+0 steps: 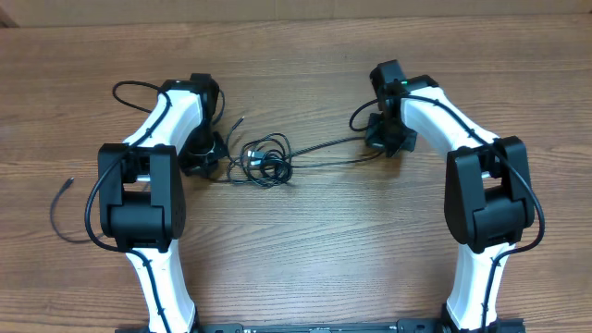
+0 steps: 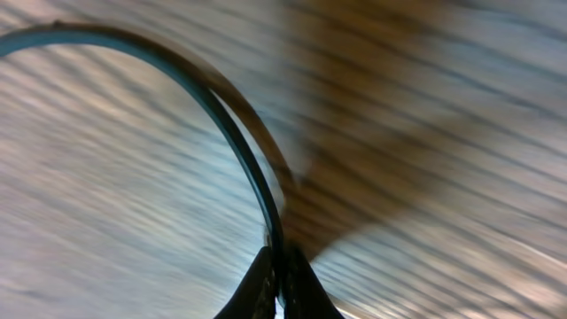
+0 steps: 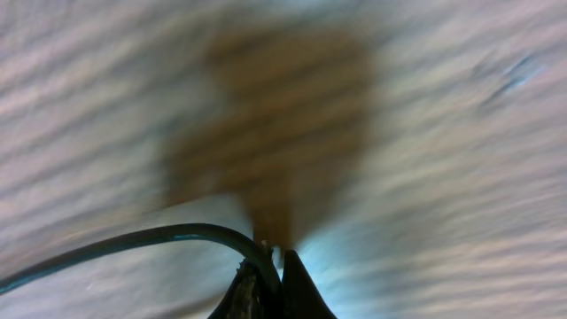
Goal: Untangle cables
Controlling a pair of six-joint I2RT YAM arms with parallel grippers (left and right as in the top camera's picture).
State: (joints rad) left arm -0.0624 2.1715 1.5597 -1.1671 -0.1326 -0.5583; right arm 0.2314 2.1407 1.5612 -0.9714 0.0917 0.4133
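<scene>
A spreading step is judged in hand: the cables (image 1: 265, 159) are seen bunched between the left claw (image 2: 280, 270) and right claw (image 3: 273, 266), each closed tight on one of them. Gentle outward pulling is called for next. Only a wooden table (image 1: 324, 250) is shown, nothing of the room

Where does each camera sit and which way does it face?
Overhead: above the table, looking straight down; left arm, right arm, tangled cables between them.
Left wrist: on the left hand, facing down, blurred; shut fingertips pinch a cable.
Right wrist: on the right hand, facing down; fingertips pinch a cable.
Shared: both wrist views show pinched cable.
</scene>
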